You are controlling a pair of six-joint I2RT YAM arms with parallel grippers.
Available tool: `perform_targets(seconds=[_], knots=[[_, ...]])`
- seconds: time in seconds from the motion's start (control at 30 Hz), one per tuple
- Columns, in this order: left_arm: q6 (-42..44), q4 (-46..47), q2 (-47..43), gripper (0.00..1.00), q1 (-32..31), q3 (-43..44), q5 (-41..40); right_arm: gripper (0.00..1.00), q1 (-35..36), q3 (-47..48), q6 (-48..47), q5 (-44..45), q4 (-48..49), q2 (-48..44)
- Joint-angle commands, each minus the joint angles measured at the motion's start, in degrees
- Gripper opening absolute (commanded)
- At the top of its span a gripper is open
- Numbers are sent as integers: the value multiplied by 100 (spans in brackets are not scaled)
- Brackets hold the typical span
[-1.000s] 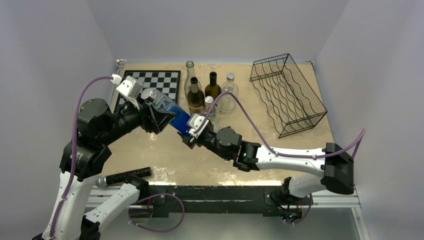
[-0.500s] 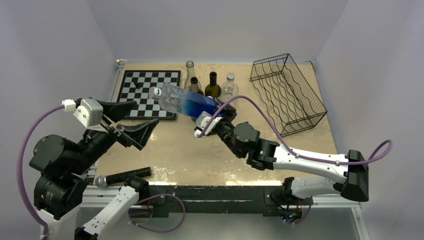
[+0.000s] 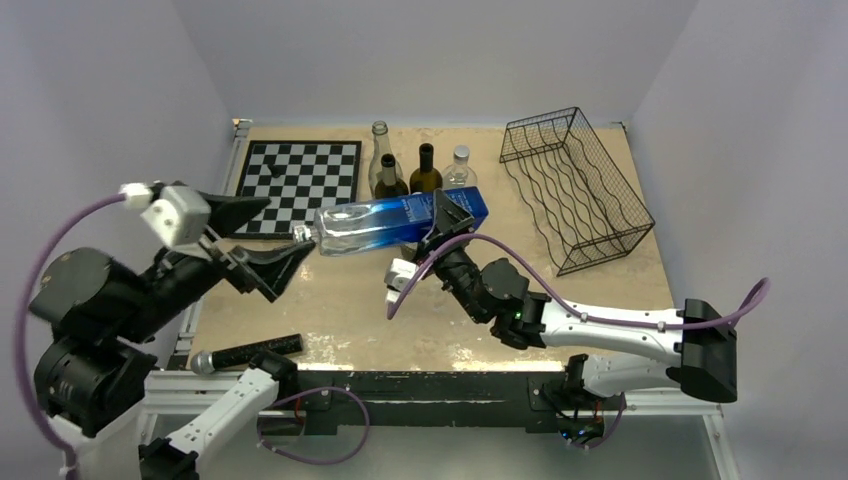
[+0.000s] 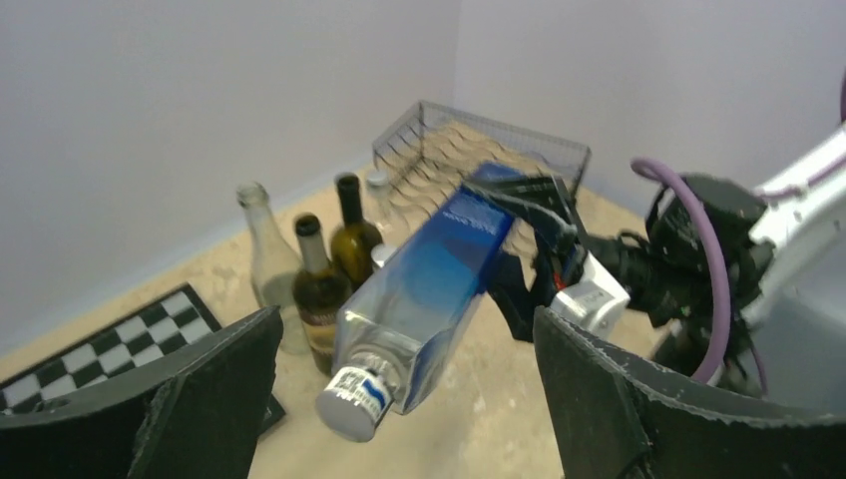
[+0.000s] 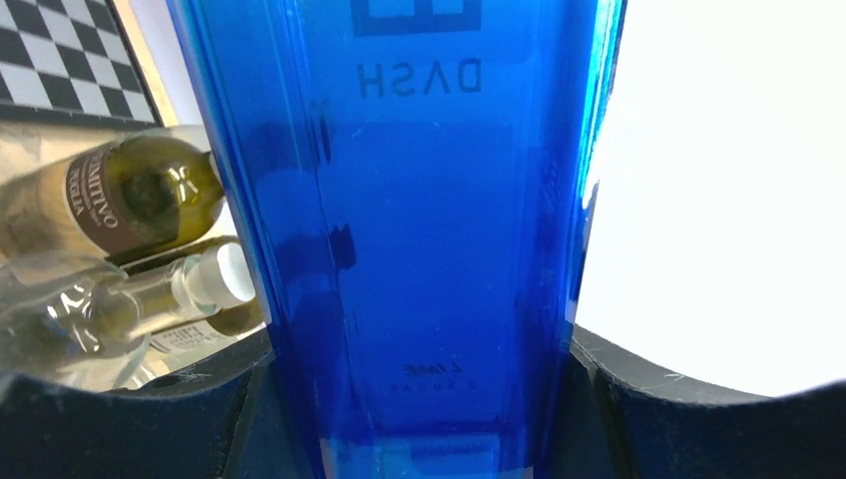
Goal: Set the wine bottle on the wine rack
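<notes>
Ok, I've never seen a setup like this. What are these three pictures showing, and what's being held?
Two robot arms are bolted at the near edge of a table. One picture looks down from above; the other two come from a camera on each wrist. The right tool is clamped on the base end of a blue bottle, holding it sideways in the air. The left tool is open and empty, facing the cap. On the table: a chessboard, several standing bottles, a black wire wine rack and a microphone.
</notes>
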Motion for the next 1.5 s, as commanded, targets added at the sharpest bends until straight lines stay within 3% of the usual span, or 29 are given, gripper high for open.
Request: perform_targets(seconds=[0.0,0.43,0.63,1.2,1.47], knots=[[906,-783,636,99,-2,-362,1634,0,141,-58,-783,-97,1686,-189],[1392,-652,1112,99,-11,-1803,2798,0,550,-127,-398,34,513,-475],[1455,-656,1098,87,-11,-2058,2666,0,666,138,26,136,-480,-613],[1478,-671,1339,89,-347,-2420,2176,0,765,571,212,221,-896,-485],[1501,-726,1519,85,-564,-2421,1856,0,785,739,283,222,-939,-451]])
